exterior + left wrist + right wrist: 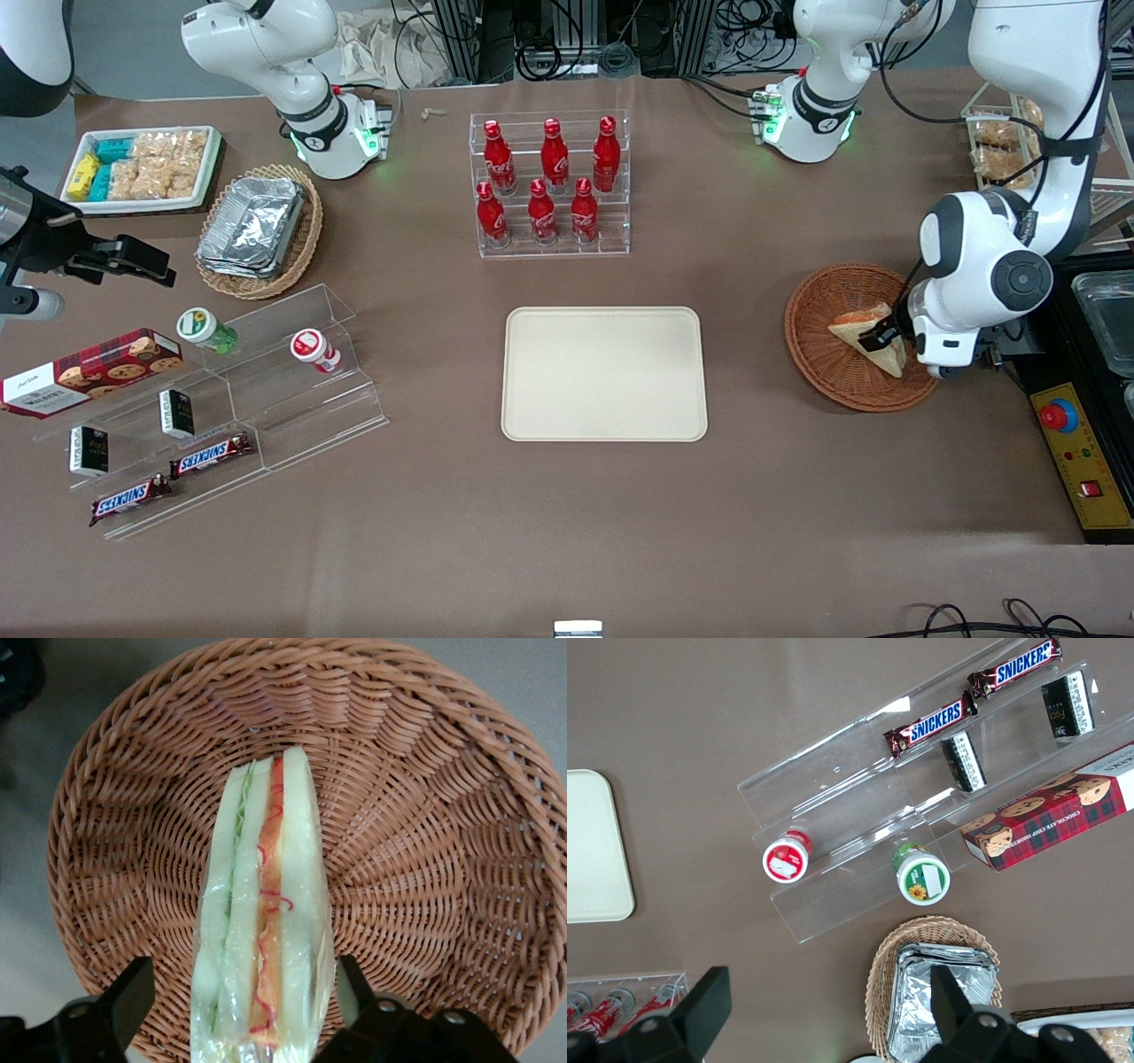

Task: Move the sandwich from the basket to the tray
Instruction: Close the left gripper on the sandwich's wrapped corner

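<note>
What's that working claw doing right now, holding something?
Claw: open, fingers either side of the sandwich in the basket, not clamped.

Reddish-brown woven basket (828, 372); pale sandwich (266, 930) — green and orange-red layers; cream tray (604, 373); black gripper (886, 339).

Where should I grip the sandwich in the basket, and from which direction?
Come from above and pinch across the two flat bread faces of the sandwich. It stands on edge in the basket, and the open gripper already straddles it.
</note>
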Tool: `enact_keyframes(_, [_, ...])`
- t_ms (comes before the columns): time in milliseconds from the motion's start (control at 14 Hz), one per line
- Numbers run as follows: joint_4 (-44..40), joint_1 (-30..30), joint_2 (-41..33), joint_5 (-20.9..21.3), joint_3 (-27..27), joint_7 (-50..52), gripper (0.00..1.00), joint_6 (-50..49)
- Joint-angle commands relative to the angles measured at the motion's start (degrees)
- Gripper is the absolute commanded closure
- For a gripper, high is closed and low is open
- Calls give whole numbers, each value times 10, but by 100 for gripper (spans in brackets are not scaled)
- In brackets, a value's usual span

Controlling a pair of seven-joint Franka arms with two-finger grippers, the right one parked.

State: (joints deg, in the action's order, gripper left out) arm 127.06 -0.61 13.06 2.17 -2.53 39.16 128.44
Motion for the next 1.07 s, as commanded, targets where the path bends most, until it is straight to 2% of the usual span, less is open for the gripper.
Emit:
enact_keyframes(0, [1, -14, -5, 3, 4, 55, 50, 7])
enact_keyframes(286, [-13, -21, -1, 3, 9, 72, 93, 2])
enact_keyframes(357, [-17, -21, -1, 3, 9, 72, 100, 0])
enact_keyframes(500, [-36, -22, -1, 6, 10, 65, 100, -27])
enact_keyframes(786, [-137, -22, -1, 10, 22, 43, 100, -171])
enact_keyframes(1000, [-265, -21, 6, 1, 35, 17, 100, -311])
